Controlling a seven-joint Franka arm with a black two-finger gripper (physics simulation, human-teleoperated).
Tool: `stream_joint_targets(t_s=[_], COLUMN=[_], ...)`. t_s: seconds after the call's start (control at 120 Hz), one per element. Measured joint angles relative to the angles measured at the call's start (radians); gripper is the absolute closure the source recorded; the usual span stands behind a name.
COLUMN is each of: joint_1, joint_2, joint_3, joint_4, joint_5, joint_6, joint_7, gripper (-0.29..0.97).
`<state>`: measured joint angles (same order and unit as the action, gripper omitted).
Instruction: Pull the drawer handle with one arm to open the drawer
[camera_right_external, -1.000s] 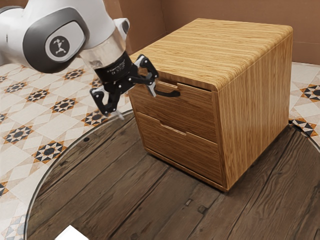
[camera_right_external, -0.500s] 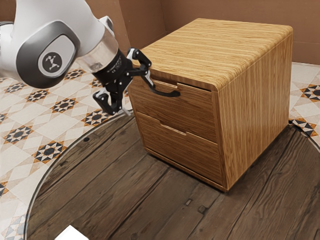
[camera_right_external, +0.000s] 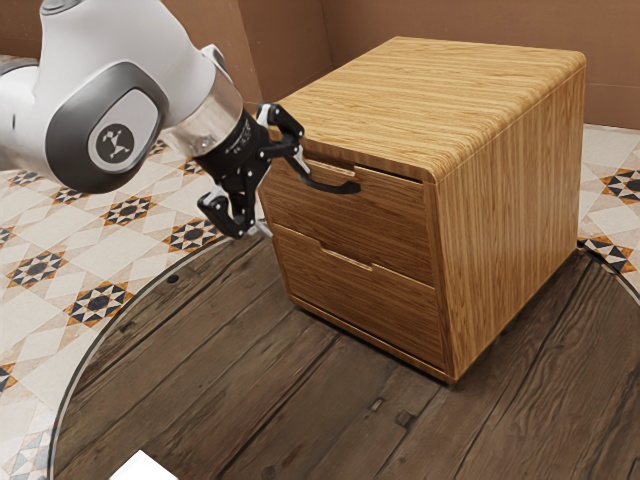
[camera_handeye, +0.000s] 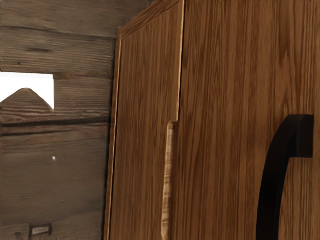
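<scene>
While the top drawer (camera_right_external: 375, 225) of the cabinet (camera_right_external: 440, 90) sits shut, contents hidden, the gripper (camera_right_external: 272, 192), upper left of centre, has its jaws spread beside the handle (camera_right_external: 335, 186).

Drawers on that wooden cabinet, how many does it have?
2. The upper drawer, with a black handle, is just under the cabinet top; the lower drawer, with only a notch in its edge, is directly beneath. Its back and far side are hidden.

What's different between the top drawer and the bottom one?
The top drawer carries a black handle; the bottom drawer has only a notch cut in its upper edge. The end effector sits open by the top drawer, apart from the bottom drawer. Both are striped wood and look shut.
</scene>
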<state>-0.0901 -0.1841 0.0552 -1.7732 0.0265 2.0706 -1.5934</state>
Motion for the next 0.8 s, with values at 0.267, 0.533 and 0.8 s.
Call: stream_joint_targets(t_s=[0.267, 0.533, 0.8], joint_1=[-0.001, 0.000, 0.001], joint_2=[0.007, 0.015, 0.029], joint_3=[0.001, 0.002, 0.002], joint_4=[0.001, -0.001, -0.014], joint_5=[0.000, 0.000, -0.001], joint_6=[0.021, 0.050, 0.077], joint_7=[-0.029, -0.047, -0.059], gripper=[0.00, 0.00, 0.00])
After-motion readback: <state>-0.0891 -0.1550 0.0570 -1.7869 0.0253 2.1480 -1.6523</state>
